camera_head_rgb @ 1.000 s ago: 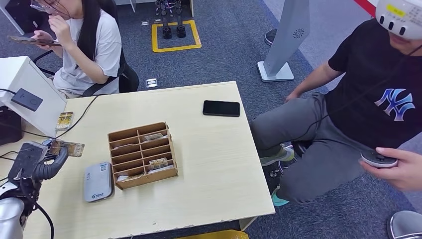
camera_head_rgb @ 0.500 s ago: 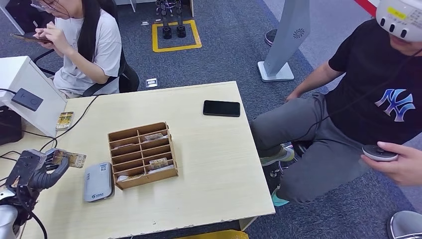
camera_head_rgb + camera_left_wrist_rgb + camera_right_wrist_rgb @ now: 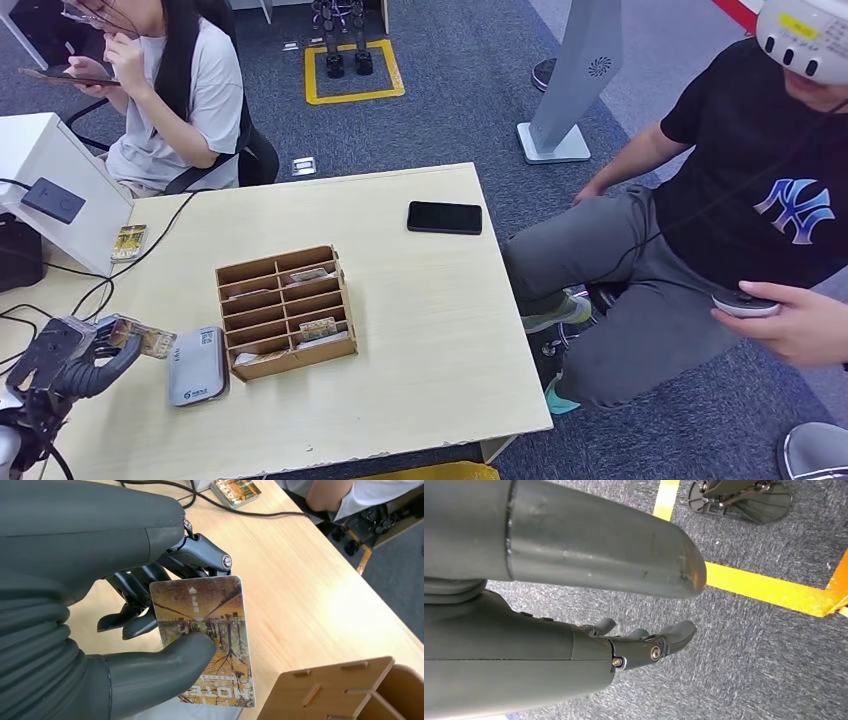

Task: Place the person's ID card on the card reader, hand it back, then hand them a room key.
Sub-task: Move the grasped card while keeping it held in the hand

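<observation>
Left hand (image 3: pixel 150 630) pinches the card (image 3: pixel 205 640) just beside the grey reader (image 3: pixel 197 365); robot should probably lay it flat, centred. Right hand (image 3: pixel 639 645) hangs spread.

Table (image 3: pixel 420 330): I see pale wood grain with a smooth, faint sheen.
Organizer box (image 3: pixel 286 311): looks like raw, matt plywood to me.
Card (image 3: pixel 207 630): glossy printed plastic.
My left hand (image 3: pixel 150 610): matt grey plastic, ribbed cover.
Floor (image 3: pixel 749 670): rough grey carpet.
</observation>
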